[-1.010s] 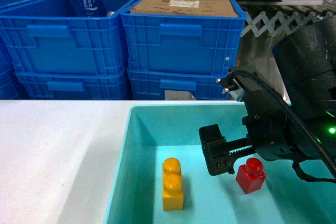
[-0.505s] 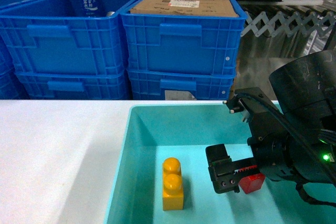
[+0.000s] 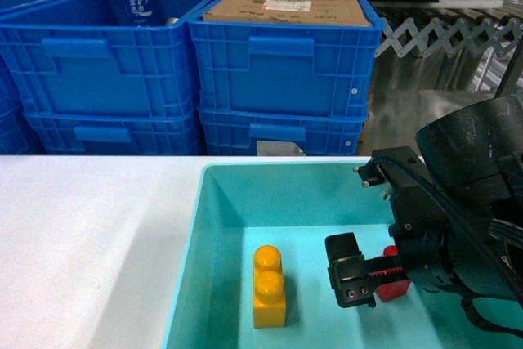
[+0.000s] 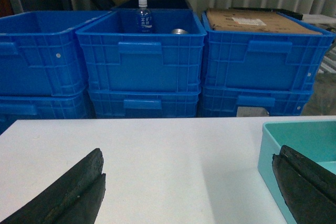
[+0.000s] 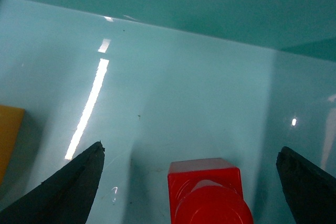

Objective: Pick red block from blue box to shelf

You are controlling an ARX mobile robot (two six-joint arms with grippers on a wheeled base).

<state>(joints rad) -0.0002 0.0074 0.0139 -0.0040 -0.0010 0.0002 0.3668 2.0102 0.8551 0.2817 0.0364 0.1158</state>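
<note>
In the lower right of the head view the right pincer [image 3: 369, 277] hangs low inside the blue box [image 3: 214, 226], its jaws spread wide apart, with the red block [image 3: 394, 285] mostly hidden behind it on the box floor. The right wrist view shows the block [image 5: 207, 190] at the bottom centre of the frame, sitting between the two dark fingertips [image 5: 73, 182] but touching neither, slightly nearer the right one. The yellow brick [image 3: 269, 286] lies well to the left. The left pincer [image 4: 184, 182] is also spread open, over the white surface [image 3: 90, 234] beside the box. The shelf is not clearly identifiable. The risk, as I judge it, is an off-centre closing: one finger would meet the block first and push or twist it on the smooth floor, or the rounded stud could make it slip out when lifted.
</note>
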